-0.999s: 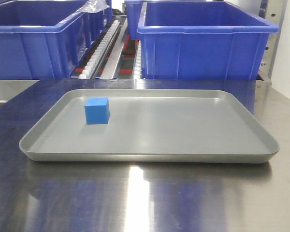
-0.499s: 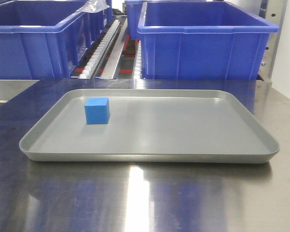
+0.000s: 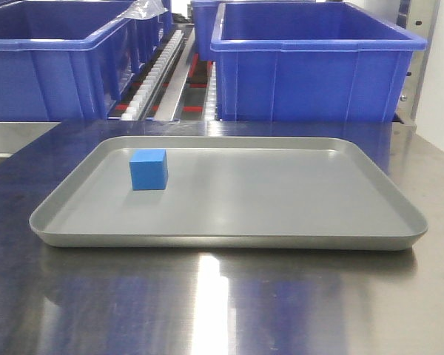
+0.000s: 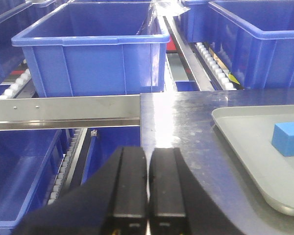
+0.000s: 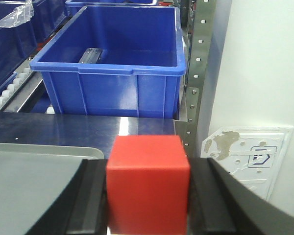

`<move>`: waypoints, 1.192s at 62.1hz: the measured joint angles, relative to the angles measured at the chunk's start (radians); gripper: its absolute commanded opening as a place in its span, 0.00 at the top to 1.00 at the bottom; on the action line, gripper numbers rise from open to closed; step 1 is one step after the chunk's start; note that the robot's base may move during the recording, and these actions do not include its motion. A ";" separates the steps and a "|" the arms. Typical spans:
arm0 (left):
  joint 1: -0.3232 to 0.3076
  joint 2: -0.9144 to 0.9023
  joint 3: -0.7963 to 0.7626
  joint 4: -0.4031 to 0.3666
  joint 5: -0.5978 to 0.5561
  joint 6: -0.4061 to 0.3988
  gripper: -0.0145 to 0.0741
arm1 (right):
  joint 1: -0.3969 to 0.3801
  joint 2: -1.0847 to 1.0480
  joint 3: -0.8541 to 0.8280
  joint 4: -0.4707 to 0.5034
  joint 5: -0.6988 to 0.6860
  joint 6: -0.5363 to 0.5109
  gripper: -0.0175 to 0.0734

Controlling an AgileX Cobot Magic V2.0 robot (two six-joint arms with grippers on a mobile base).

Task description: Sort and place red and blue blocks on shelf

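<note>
Front view: the matte blue cube (image 3: 149, 169) sits on the shallow, round-cornered grey tray (image 3: 229, 240).

Left wrist view: the left gripper (image 4: 148, 161) has its flat black fingers (image 4: 130, 186) pressed together, empty. The brushed-steel shelf rail (image 4: 63, 108) lies ahead of it, the blue cube ahead-right.

Right wrist view: the right gripper (image 5: 148, 196) pinches the smooth red cube (image 5: 148, 183), with a blue plastic bin (image 5: 110, 93) ahead.

Matte blue block (image 3: 149, 169), dull metal tray (image 3: 281, 200), glossy steel tabletop (image 3: 207, 303), plastic bins (image 3: 311, 81)
</note>
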 measured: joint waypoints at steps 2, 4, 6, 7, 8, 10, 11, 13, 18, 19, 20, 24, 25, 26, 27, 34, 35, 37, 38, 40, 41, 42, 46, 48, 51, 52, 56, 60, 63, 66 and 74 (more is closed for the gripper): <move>0.000 0.000 0.000 0.000 0.000 0.000 0.70 | 0.000 0.000 0.000 0.000 0.000 0.000 0.71; 0.000 0.000 0.000 0.000 0.000 0.000 0.70 | 0.000 0.000 0.000 0.000 0.000 0.000 0.71; 0.000 0.000 0.000 0.000 0.000 0.000 0.70 | 0.000 0.000 0.000 0.000 0.000 0.000 0.71; 0.000 0.000 0.000 0.000 0.000 0.000 0.70 | 0.000 0.000 0.000 0.000 0.000 0.000 0.71; 0.000 0.000 0.000 0.000 0.000 0.000 0.70 | 0.000 0.000 0.000 0.000 0.000 0.000 0.71; 0.000 0.000 0.000 0.000 0.000 0.000 0.70 | 0.000 0.000 0.000 0.000 0.000 0.000 0.71; 0.000 0.000 0.000 0.000 0.000 0.000 0.70 | 0.000 0.000 0.000 0.000 0.000 0.000 0.71; 0.000 0.000 0.000 0.000 0.000 0.000 0.70 | 0.000 0.000 0.000 0.000 0.000 0.000 0.71; 0.000 0.000 0.000 0.000 0.009 0.000 0.70 | 0.000 0.000 0.000 0.000 0.000 0.000 0.71; 0.000 0.000 0.000 0.000 0.014 0.000 0.70 | 0.000 0.000 0.000 0.000 0.000 0.000 0.71; 0.000 0.000 0.000 0.000 0.024 0.000 0.70 | 0.000 0.000 0.000 0.000 0.000 0.000 0.71; 0.000 0.000 -0.002 0.000 0.074 0.000 0.70 | 0.000 0.000 0.000 0.000 0.000 0.000 0.71; 0.000 0.000 -0.005 0.000 0.088 0.000 0.70 | 0.000 0.000 0.000 0.000 0.000 0.000 0.71; 0.000 0.001 -0.009 0.000 0.111 0.000 0.70 | 0.000 0.000 0.000 0.000 0.000 0.000 0.71; 0.000 0.005 -0.014 0.002 0.124 0.000 0.70 | 0.000 0.000 0.000 0.000 0.000 0.000 0.71; 0.000 0.059 -0.090 0.028 0.193 0.000 0.70 | 0.000 0.000 0.000 0.000 0.000 0.000 0.71; 0.000 0.069 -0.108 0.031 0.197 0.000 0.70 | 0.000 0.000 0.000 0.000 0.000 0.000 0.71; 0.000 0.094 -0.133 0.036 0.198 0.000 0.70 | 0.000 0.000 0.000 0.000 0.000 0.000 0.71; 0.000 0.104 -0.146 0.039 0.198 0.000 0.70 | 0.000 0.000 0.000 0.000 0.000 0.000 0.71; 0.000 0.133 -0.178 0.041 0.198 0.000 0.70 | 0.000 0.000 0.000 0.000 0.000 0.000 0.71; 0.000 0.145 -0.190 0.043 0.198 0.000 0.70 | 0.000 0.000 0.000 0.000 0.000 0.000 0.71; 0.000 0.158 -0.203 0.043 0.198 0.000 0.70 | 0.000 0.000 0.000 0.000 0.000 0.000 0.71; 0.000 0.225 -0.261 0.046 0.198 0.000 0.70 | 0.000 0.000 0.000 0.000 0.000 0.000 0.71; 0.000 0.253 -0.288 0.046 0.198 0.000 0.70 | 0.000 0.000 0.000 0.000 0.000 0.000 0.71; 0.000 0.312 -0.326 0.048 0.198 0.000 0.70 | 0.000 0.000 0.000 0.000 0.000 0.000 0.71; 0.000 0.327 -0.342 0.048 0.199 0.000 0.70 | 0.000 0.000 0.000 0.000 0.000 0.000 0.71; 0.000 0.405 -0.397 0.049 0.207 -0.004 0.70 | 0.000 0.000 0.000 0.000 0.000 0.000 0.71; -0.006 0.489 -0.448 0.050 0.224 -0.019 0.70 | 0.000 0.000 0.000 0.000 0.000 0.000 0.71; -0.015 0.550 -0.489 0.050 0.243 -0.040 0.70 | 0.000 0.000 0.000 0.000 0.000 0.000 0.71; -0.032 0.613 -0.532 0.050 0.271 -0.065 0.70 | 0.000 0.000 0.000 0.000 0.000 0.000 0.71; -0.097 0.796 -0.647 0.051 0.376 -0.095 0.70 | 0.000 0.000 0.000 0.000 0.000 0.000 0.71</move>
